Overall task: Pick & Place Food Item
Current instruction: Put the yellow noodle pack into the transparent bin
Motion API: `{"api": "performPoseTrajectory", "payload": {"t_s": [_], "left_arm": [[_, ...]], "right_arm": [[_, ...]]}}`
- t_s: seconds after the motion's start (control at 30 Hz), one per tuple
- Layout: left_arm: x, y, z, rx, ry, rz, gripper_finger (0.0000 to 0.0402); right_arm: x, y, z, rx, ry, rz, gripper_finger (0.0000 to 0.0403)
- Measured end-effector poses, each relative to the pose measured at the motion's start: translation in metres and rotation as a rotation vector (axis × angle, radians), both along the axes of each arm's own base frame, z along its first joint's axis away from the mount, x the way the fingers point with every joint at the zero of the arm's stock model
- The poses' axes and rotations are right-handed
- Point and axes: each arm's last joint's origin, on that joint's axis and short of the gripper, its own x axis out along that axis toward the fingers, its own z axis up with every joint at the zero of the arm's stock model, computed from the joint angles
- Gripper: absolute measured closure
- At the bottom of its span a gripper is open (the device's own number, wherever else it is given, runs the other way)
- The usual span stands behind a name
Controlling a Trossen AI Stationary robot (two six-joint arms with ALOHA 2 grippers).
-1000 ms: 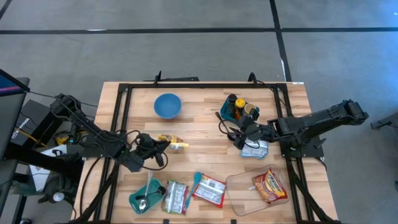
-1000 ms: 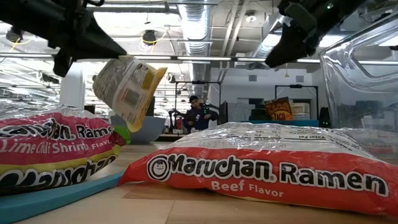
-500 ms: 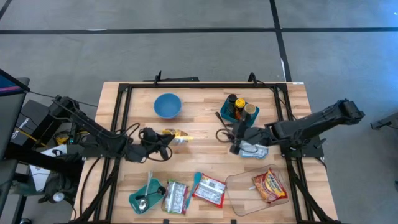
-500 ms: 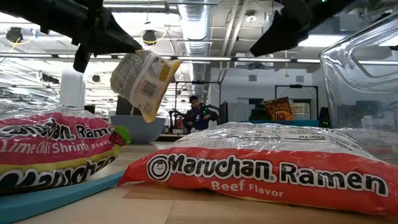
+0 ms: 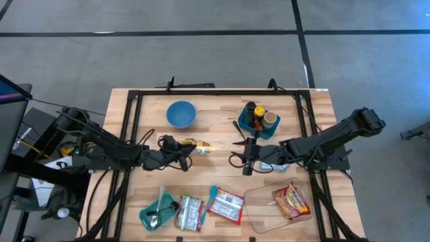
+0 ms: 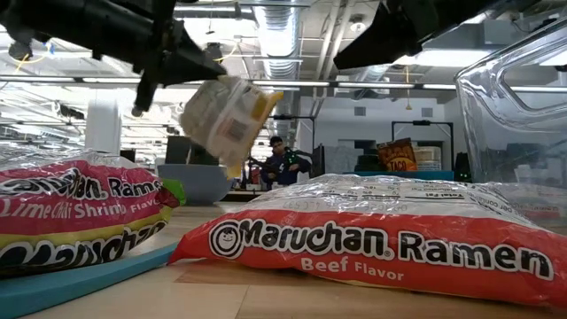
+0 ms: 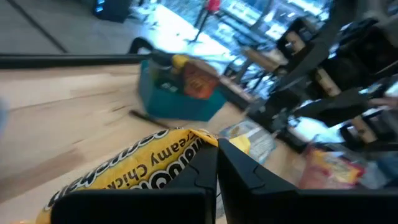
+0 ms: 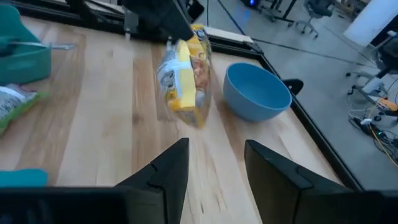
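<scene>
A yellow ramen packet [image 5: 199, 146] hangs in the air over the middle of the table, with my left gripper [image 5: 183, 145] shut on it. In the low view the packet [image 6: 229, 120] tilts well above the wood. My right gripper [image 5: 244, 158] stands open to the packet's right, fingers toward it, with nothing between them [image 8: 214, 149]. A blue bowl [image 5: 181, 113] stands on the table at the far left. My left gripper pinches one end of the packet [image 7: 184, 152] between its two shut fingers, coming roughly level from the table's left. The packet sticks out ahead of the fingers, tilted with its free end [image 6: 232, 158] lower, clear of the table.
A teal bin [image 5: 259, 121] with bottles stands at the far right. A clear container [image 5: 261, 202] with a red ramen packet [image 5: 290, 200] sits near the front right. More ramen packets [image 5: 225, 205] and a teal dish with a spoon [image 5: 154, 215] lie along the front edge.
My left gripper has carried the packet toward the table's right and far edge, still clear of the wood. My right gripper has moved toward the table's left and near edge, toward the packet, and has rolled; its fingers stay apart.
</scene>
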Motion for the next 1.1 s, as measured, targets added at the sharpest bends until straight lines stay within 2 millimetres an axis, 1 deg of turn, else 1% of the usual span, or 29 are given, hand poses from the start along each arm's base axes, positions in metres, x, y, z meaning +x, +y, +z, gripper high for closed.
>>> {"api": "performPoseTrajectory", "payload": {"t_s": [0.1, 0.2, 0.37, 0.53, 0.67, 0.83, 1.1], "left_arm": [[0.007, 0.001, 0.001, 0.020, -0.045, -0.035, 0.0401], [0.016, 0.004, 0.000, 0.025, -0.052, -0.070, 0.0401], [0.036, 0.009, 0.003, 0.026, -0.047, -0.098, 0.0401], [0.057, 0.013, 0.008, 0.067, -0.035, -0.124, 0.0401], [0.069, 0.016, 0.010, 0.077, -0.032, -0.154, 0.0401], [0.076, 0.015, 0.012, 0.074, -0.037, -0.190, 0.0401], [0.076, 0.013, 0.013, 0.072, -0.049, -0.204, 0.0401]], "right_arm": [[0.000, 0.002, 0.000, 0.018, -0.003, 0.024, 0.0253], [-0.001, 0.005, 0.000, 0.029, -0.005, 0.038, 0.0253], [-0.002, 0.011, 0.000, 0.028, -0.004, 0.058, 0.0253], [-0.004, 0.015, 0.000, 0.035, -0.007, 0.066, 0.0253], [-0.005, 0.018, 0.000, 0.029, -0.009, 0.066, 0.0253], [-0.008, 0.021, -0.001, -0.014, -0.002, 0.011, 0.0253], [-0.011, 0.021, -0.006, 0.046, 0.027, -0.025, 0.0253]]}}
